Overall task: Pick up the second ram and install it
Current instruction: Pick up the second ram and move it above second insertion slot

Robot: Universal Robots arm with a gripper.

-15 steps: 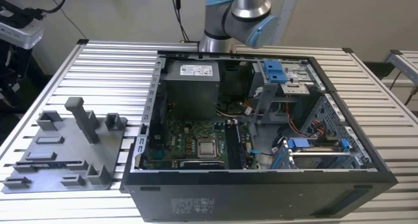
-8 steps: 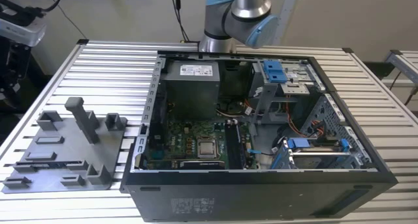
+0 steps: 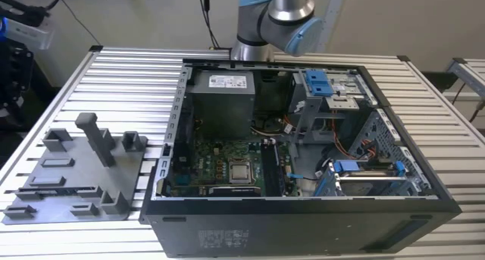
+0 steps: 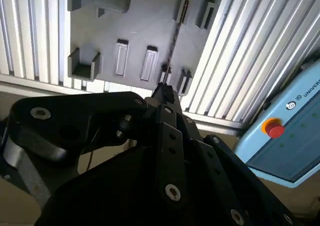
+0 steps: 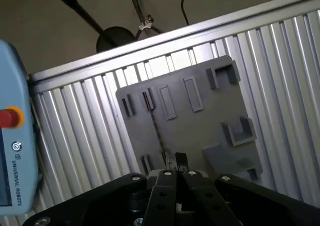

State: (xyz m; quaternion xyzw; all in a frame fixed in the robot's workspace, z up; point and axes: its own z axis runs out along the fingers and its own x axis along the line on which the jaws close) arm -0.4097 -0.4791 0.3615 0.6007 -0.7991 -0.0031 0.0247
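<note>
The second ram (image 5: 158,132) is a thin dark stick standing on edge between two slot blocks of the grey plastic tray (image 5: 210,121). In the second wrist view the ram (image 4: 174,41) runs across the same tray (image 4: 140,20). In the exterior view it is a dark strip (image 3: 65,188) near the tray's front. My gripper (image 5: 175,161) hangs well above the tray, over one end of the stick. Its fingertips (image 4: 163,91) are pressed together with nothing between them. The open computer case (image 3: 303,158) holds the green motherboard (image 3: 220,166).
The tray (image 3: 76,175) lies on the ribbed metal table (image 3: 129,89) at the exterior view's left, with a tall post (image 3: 95,138) and several blocks. A pale blue pendant with a red button (image 4: 274,130) sits beside the table. Cables hang past the table's edge (image 5: 145,23).
</note>
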